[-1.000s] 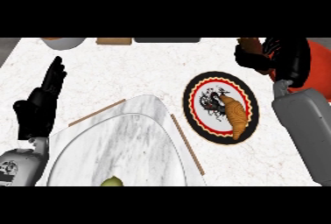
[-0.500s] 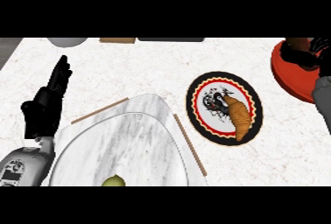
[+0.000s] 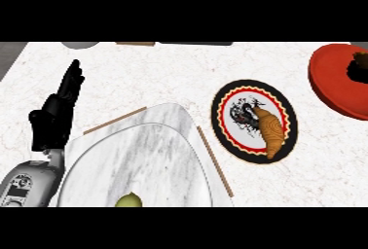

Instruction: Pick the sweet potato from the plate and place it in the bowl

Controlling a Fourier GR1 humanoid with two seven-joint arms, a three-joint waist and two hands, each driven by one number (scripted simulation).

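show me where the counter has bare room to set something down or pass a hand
Bare counter lies between the left hand and the plate, above the marble tray, and below the red bowl. It is crowded at the plate, where the sweet potato lies.

White marble counter (image 3: 165, 68), several items sitting directly on it.

Black-rimmed plate (image 3: 223, 127) with red and yellow trim sits right of centre, carrying the sweet potato (image 3: 269, 132). Red bowl (image 3: 332, 87) at the right edge, cut off by the frame, close to the plate but apart from it. Large pale marble dish (image 3: 144, 151) at lower centre-left, running off the bottom edge, a small yellow-green item (image 3: 128, 200) on it at the bottom. Thin brown strips (image 3: 214, 160) show beside the dish on its upper left and right sides. At the far edge: a grey round object (image 3: 81, 44), a brown piece (image 3: 135, 44), a dark grey piece (image 3: 195, 43), all only partly visible.
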